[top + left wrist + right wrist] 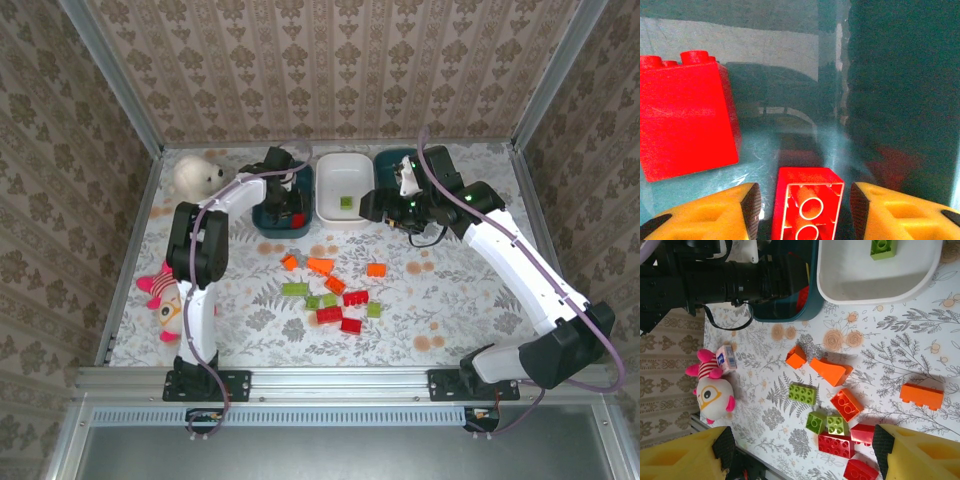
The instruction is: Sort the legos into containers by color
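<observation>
The right arm (pixel 500 235) hides most of the far-right teal tub (pixel 391 157) and its contents.

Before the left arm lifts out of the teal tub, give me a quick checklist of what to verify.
1. Left gripper open: ok, jaws apart.
2. Red brick free of the fingers: ok, though the gaps are slim.
3. Colour matches the teal tub: ok, a second red brick lies there.
4. Right gripper empty: ok, open with nothing between its jaws.
5. Sorting finished: not ok, loose bricks lie on the table.
</observation>
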Available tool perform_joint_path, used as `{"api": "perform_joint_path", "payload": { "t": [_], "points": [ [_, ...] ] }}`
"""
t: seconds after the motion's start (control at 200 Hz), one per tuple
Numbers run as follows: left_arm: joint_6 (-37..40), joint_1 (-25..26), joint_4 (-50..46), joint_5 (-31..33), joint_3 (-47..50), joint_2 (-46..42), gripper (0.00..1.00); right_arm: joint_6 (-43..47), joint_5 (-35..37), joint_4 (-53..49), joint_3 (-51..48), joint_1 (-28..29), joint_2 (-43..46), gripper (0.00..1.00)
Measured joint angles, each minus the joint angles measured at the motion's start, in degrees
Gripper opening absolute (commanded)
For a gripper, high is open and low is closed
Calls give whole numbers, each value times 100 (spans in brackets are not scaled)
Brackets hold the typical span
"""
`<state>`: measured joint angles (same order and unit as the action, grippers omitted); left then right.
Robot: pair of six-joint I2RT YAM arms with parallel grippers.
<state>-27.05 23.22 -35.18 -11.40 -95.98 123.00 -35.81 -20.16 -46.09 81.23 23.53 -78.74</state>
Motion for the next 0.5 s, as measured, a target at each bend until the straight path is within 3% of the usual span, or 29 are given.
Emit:
{"api": "perform_joint_path", "payload": {
  "t": [0.14, 0.27, 0.5],
  "points": [
    [-2, -2, -35, 9, 7, -138, 61, 293, 157, -173, 28, 205, -103, 75],
    [-118, -2, -42, 138, 260, -719, 68, 789, 330, -271, 81, 769, -514, 74],
    [-835, -184, 223, 442, 1878, -3294, 78, 2022, 629, -374, 479, 2179, -1838, 73]
  ]
}}
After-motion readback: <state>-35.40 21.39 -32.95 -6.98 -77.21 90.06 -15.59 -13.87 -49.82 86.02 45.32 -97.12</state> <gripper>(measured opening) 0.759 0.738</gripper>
